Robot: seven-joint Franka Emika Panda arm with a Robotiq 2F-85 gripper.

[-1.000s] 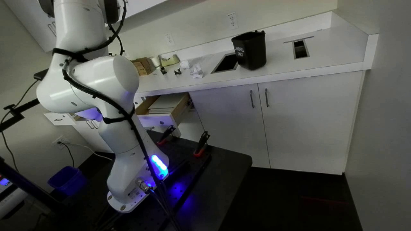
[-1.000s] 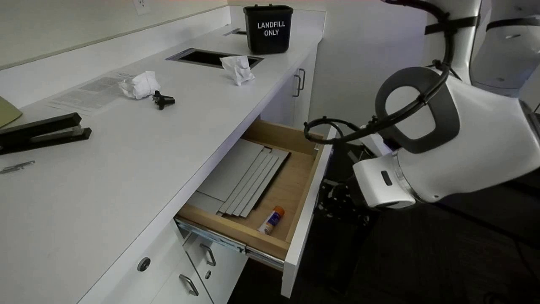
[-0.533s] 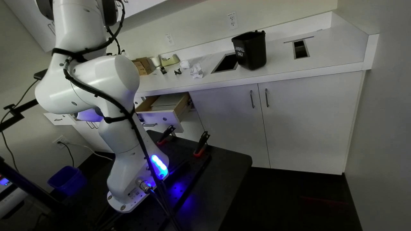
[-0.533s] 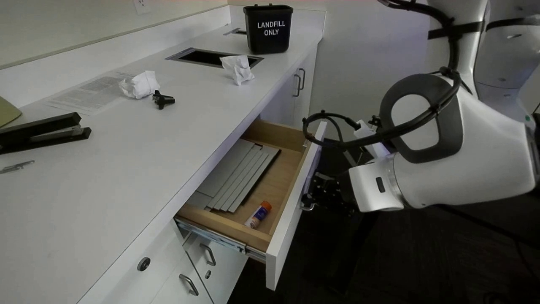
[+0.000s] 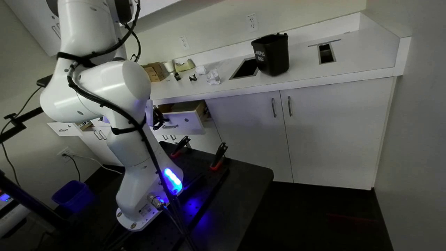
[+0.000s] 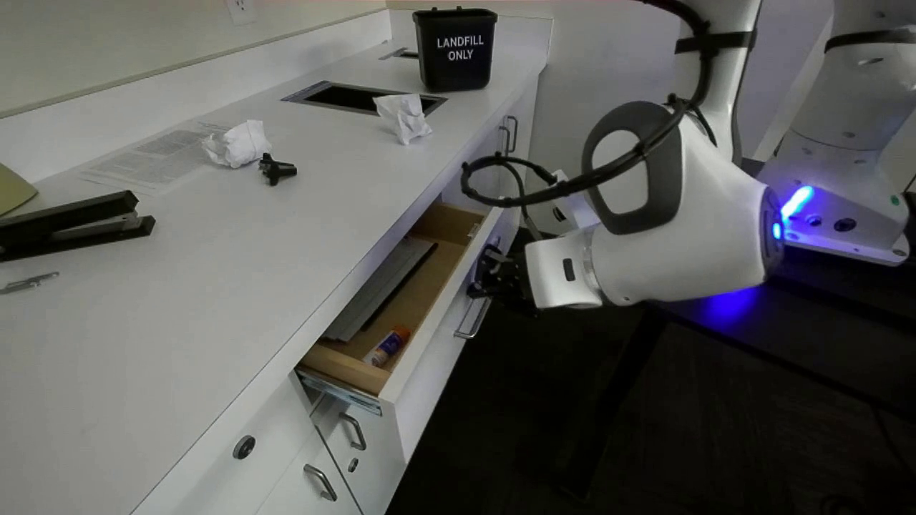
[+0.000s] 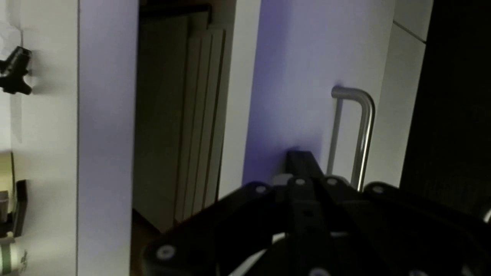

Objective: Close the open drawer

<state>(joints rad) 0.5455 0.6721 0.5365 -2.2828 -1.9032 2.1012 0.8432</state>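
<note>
The drawer is partly open under the counter. Its white front panel shows in both exterior views [image 5: 190,126] [image 6: 429,383] and in the wrist view [image 7: 307,57]. Inside are flat grey boards [image 6: 383,290] and a glue stick with an orange cap [image 6: 390,346]. My gripper [image 6: 479,277] is shut and empty, with its black fingertips at the outer face of the drawer front. In the wrist view the closed fingertips [image 7: 300,155] appear to touch the panel beside the metal handle [image 7: 365,134], on the side toward the drawer's top edge. The handle is not held.
The white countertop [image 6: 286,236] overhangs the drawer. It carries a black bin [image 6: 456,54], a stapler [image 6: 71,222] and crumpled paper [image 6: 240,143]. Cabinet doors [image 5: 247,132] stand beside the drawer. Clamps [image 5: 218,157] rise from the black robot table [image 5: 244,181].
The drawer has slid inward and now stands less far open. My gripper has moved toward the counter along with the drawer front. The boards and glue stick moved in with the drawer.
</note>
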